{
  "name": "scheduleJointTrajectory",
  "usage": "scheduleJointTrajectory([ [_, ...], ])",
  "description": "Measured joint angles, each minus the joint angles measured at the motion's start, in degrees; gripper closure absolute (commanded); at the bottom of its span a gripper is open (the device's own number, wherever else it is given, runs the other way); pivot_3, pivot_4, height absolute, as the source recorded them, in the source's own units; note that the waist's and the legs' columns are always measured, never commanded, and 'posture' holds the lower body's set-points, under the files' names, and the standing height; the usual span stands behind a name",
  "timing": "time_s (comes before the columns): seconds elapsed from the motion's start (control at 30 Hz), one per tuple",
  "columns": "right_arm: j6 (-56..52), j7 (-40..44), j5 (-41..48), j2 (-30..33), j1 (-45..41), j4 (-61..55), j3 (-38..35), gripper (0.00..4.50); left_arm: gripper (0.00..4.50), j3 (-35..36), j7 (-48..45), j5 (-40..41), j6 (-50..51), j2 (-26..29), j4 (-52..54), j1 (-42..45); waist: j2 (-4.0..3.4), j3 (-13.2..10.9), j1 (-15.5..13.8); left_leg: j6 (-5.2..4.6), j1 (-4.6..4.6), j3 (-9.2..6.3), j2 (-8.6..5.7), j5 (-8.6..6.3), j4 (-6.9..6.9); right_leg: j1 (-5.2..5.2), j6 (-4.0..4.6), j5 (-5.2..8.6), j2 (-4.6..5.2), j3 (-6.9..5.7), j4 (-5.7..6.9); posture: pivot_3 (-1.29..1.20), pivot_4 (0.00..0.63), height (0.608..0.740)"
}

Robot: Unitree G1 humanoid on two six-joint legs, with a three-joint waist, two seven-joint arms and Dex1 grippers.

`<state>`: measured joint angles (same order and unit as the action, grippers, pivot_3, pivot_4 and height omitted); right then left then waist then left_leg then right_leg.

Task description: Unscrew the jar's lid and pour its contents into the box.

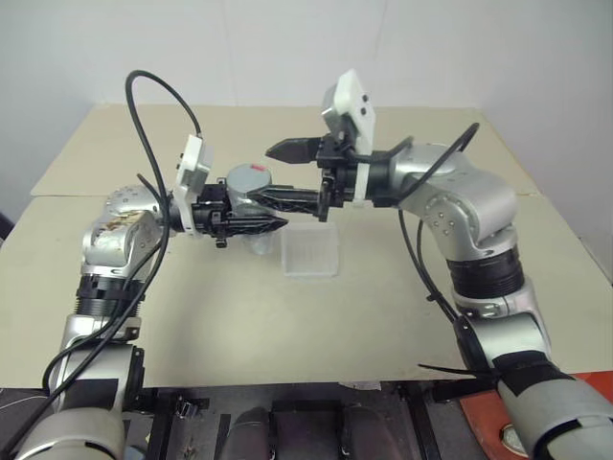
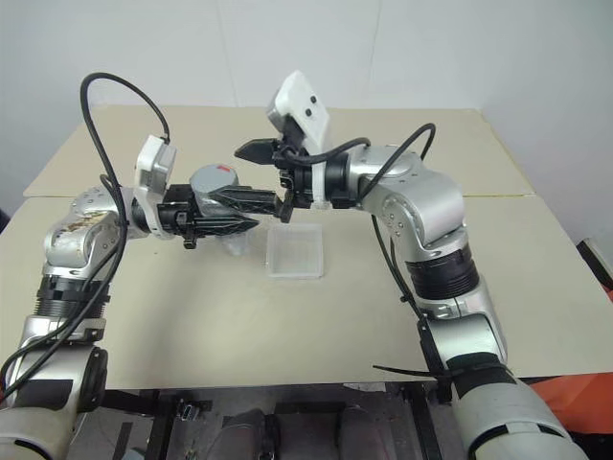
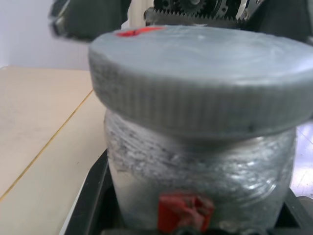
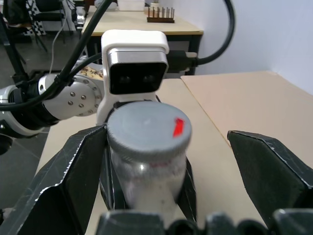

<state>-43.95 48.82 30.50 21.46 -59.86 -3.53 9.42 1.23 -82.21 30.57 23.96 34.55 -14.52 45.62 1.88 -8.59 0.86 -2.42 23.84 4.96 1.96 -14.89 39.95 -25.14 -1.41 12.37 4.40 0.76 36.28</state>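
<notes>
Jar [image 3: 200, 196] base hidden in left gripper [image 1: 251, 222].

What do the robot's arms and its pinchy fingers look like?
Both arms are shiny silver with black bands and looping black cables. The left gripper and right gripper have black pointy fingers, each with a white camera box on the wrist.

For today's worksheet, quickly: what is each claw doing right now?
Left claw: closed on the jar, lid on.
Right claw: open around the lid, one finger beside it.
</notes>
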Motion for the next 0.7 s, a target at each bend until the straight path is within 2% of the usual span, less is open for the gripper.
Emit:
scheduleJointTrajectory([
  [0.7,-0.27,-1.36,0.12,3.65,1.93,-0.64,-3.27,0.02,2.58,0.08,-2.13,0.04,-0.08,0.01,0.05,0.15,0.00,0.00,-0.08,0.00,0.00,0.01,0.00,0.00,0.00,0.00,0.00,0.00,0.00,0.00,-0.02,0.00,0.150,0.740],
])
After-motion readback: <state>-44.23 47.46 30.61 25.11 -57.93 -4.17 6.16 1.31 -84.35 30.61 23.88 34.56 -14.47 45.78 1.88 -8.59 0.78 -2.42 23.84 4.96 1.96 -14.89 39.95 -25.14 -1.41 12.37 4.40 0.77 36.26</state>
